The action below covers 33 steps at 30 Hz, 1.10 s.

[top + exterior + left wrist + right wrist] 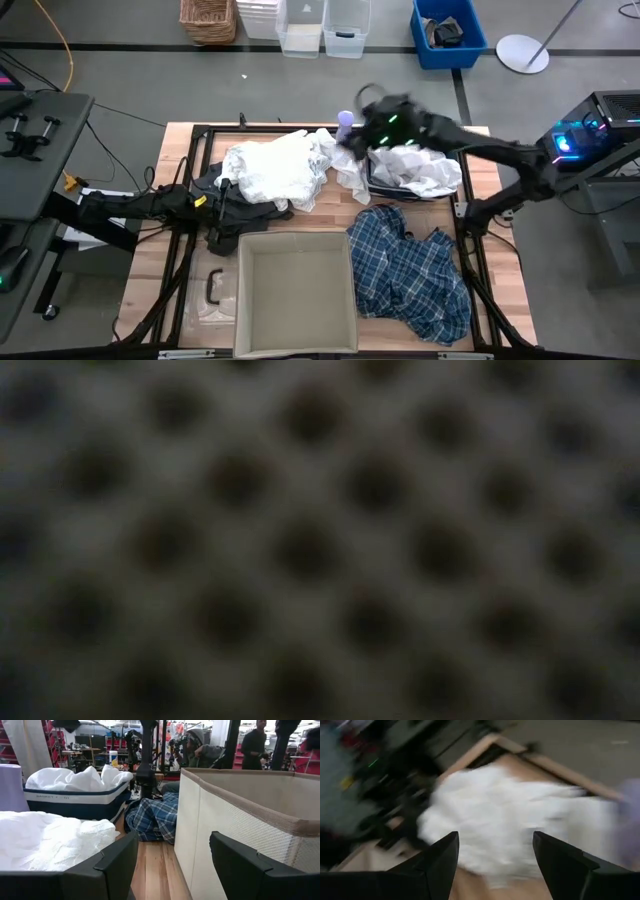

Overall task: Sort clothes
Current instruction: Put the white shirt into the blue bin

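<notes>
A: A wooden desk [150, 262] in a workshop. Where are the clothes?

B: A white garment heap [272, 170] lies near the far edge, dark garments [235, 212] under its left side. More white fabric [418, 168] fills the blue bin [80, 803] toward the far right corner; the plaid shirt [408, 270] sprawls at the near right, beside the beige box [296, 295].

A: And the arms?

B: The right gripper [495, 851] hangs above the white heap, jaws spread, empty. The left gripper [172, 856] sits low at the left edge, jaws spread too.

A: Risks?

B: Likely snagging two overlapping garments at once, or catching only a loose fold that slips free.
</notes>
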Motion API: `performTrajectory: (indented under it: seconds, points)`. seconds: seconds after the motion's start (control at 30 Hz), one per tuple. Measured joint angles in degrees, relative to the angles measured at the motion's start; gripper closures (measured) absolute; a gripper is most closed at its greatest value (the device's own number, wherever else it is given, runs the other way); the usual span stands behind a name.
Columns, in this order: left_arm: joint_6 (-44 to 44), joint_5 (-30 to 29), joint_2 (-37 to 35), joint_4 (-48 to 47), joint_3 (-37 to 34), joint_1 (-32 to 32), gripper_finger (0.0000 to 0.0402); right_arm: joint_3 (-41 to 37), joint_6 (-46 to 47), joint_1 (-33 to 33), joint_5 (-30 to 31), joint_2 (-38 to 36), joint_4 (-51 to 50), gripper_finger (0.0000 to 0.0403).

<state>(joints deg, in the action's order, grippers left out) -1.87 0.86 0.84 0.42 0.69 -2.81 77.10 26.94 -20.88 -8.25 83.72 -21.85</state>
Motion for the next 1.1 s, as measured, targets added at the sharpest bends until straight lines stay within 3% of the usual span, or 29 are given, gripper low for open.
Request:
performTrajectory:
  seconds: [0.27, 0.5, 0.67, 0.93, 1.03, 1.1]
  points:
    - [0.0, 0.0, 0.0, 0.0, 0.0, 0.0, 0.0167, 0.7, -10.8, 10.3, -3.8, 17.0, 16.2, 0.0153]
    - [0.0, 0.0, 0.0, 0.0, 0.0, 0.0, 0.0167, 8.9, -27.3, 13.4, 2.6, 27.4, 16.6, 0.0153]
    - [0.0, 0.0, 0.0, 0.0, 0.0, 0.0, 0.0167, 17.1, -38.0, 14.9, 5.1, 33.2, 12.6, 0.0153]
    - [0.0, 0.0, 0.0, 0.0, 0.0, 0.0, 0.0167, 28.8, -46.5, 15.7, 11.2, 40.5, 3.1, 0.0156]
    - [0.0, 0.0, 0.0, 0.0, 0.0, 0.0, 0.0167, 32.4, -46.4, 15.7, 11.3, 43.7, -3.0, 0.0182]
    - [0.0, 0.0, 0.0, 0.0, 0.0, 0.0, 0.0167, 34.5, -45.7, 16.0, 12.9, 44.9, -6.6, 0.0225]
